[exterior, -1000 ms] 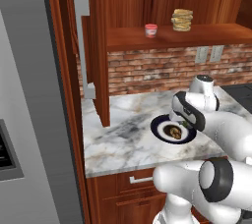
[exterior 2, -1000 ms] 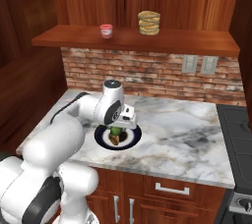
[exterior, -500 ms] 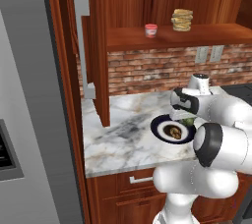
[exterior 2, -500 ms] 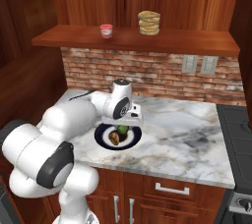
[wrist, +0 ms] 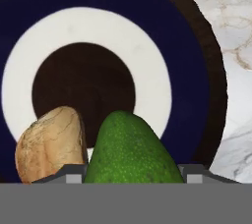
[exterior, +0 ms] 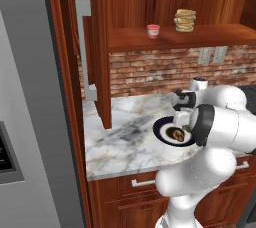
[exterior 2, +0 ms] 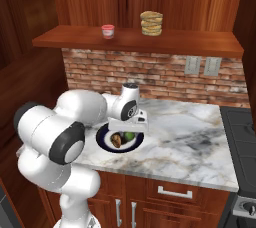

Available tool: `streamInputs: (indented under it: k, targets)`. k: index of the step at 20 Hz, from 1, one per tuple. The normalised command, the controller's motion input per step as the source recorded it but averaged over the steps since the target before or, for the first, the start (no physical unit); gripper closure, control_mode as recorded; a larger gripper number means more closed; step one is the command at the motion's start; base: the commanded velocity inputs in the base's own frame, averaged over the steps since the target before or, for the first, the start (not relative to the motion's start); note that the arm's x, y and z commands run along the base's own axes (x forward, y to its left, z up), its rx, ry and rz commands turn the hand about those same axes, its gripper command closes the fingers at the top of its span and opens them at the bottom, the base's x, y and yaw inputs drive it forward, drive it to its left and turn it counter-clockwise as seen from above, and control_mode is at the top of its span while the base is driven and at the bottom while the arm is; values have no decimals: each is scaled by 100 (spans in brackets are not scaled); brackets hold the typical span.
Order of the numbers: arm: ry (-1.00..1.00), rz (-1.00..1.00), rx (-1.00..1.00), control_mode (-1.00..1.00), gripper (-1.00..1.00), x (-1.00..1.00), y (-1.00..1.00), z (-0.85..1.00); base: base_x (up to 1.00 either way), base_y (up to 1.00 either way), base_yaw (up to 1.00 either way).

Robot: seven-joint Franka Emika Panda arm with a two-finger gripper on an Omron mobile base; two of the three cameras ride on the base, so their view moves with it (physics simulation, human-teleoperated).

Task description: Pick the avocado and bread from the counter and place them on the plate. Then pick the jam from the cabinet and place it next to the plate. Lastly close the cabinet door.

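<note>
The avocado (wrist: 130,149) and bread (wrist: 49,142) are lying side by side on the plate (wrist: 192,70), long axes pointing toward the tool (exterior 2: 127,126); tool grip state cannot be determined.

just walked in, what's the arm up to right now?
The gripper is low over the plate on the counter, its two fingers either side of the avocado. The bread already lies on the plate beside the avocado. Whether the avocado has been let go is not clear. The jam stands on the cabinet shelf, and the cabinet door is open, so both later steps remain.
</note>
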Motion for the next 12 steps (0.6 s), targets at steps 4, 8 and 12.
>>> streamInputs:
  k: [4, 8, 12]
  targets:
    - [15, 0, 0, -100, 100, 18, 0, -32, 0, 0, 0]
    - [15, 0, 0, -100, 100, 14, 0, -23, 0, 0, 0]
    - [16, 0, 0, -100, 100, 13, 0, -17, 0, 0, 0]
